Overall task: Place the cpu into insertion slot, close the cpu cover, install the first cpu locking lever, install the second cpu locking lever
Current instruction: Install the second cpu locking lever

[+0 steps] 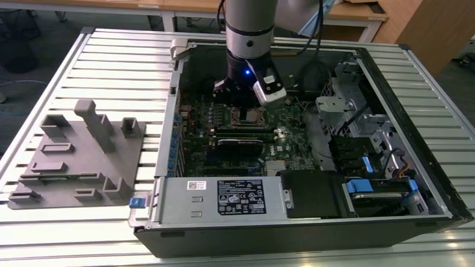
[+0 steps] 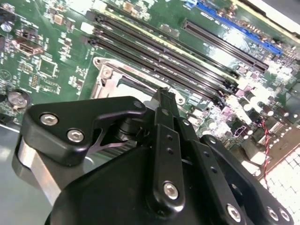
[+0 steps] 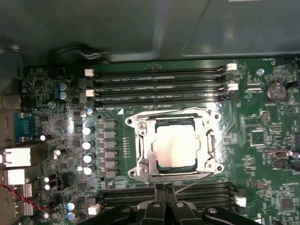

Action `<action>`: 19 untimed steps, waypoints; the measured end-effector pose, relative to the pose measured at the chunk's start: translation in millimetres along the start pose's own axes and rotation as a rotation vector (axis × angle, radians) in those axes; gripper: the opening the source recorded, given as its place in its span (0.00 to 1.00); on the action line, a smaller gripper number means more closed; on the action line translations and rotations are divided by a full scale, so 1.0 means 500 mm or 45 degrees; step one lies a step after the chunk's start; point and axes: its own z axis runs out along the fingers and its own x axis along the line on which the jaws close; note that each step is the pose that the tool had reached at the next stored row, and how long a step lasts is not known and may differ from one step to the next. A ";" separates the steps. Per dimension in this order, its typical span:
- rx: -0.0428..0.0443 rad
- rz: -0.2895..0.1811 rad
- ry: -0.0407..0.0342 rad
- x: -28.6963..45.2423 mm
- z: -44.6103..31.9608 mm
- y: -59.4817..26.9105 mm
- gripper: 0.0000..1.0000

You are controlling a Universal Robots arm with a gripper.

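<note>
We're looking at a lab or test workshop here. An open computer case point(image 1: 312, 167) lies on its side on a slatted metal workbench point(image 1: 111, 61), its green motherboard point(image 1: 286, 130) bared. Just beside the case, on the exterior view's left, sits a grey fixture block point(image 1: 78, 158) of moulded holders. Beyond the case we see wooden desks point(image 1: 356, 14), and an industrial robot arm point(image 1: 248, 28) reaches down into the case.

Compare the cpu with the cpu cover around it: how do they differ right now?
The cpu is a solid pale square plate; the cpu cover is a thin silvery frame with an open middle. The cpu fills the centre; the cpu cover lies flat around it, reaching further out. Both sit square in the insertion slot, with the gripper close beside.
</note>
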 end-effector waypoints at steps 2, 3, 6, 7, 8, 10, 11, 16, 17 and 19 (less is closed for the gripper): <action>0.000 0.000 -0.0009 0.002 0.000 0.000 0.10; 0.000 0.000 -0.0009 0.002 0.000 0.000 0.10; 0.000 0.000 -0.0011 0.002 0.000 -0.003 0.10; 0.000 0.000 -0.0011 0.002 0.000 -0.005 0.10; 0.000 0.000 -0.0011 0.002 0.000 -0.007 0.10; 0.000 0.000 -0.0015 0.002 0.000 -0.008 0.10; 0.000 0.000 -0.0024 0.003 0.001 -0.008 0.10; 0.000 0.000 -0.0092 0.006 0.007 -0.009 0.10; 0.000 0.000 -0.0092 0.005 0.007 -0.009 0.10; -0.001 0.000 -0.0095 0.006 0.007 -0.009 0.10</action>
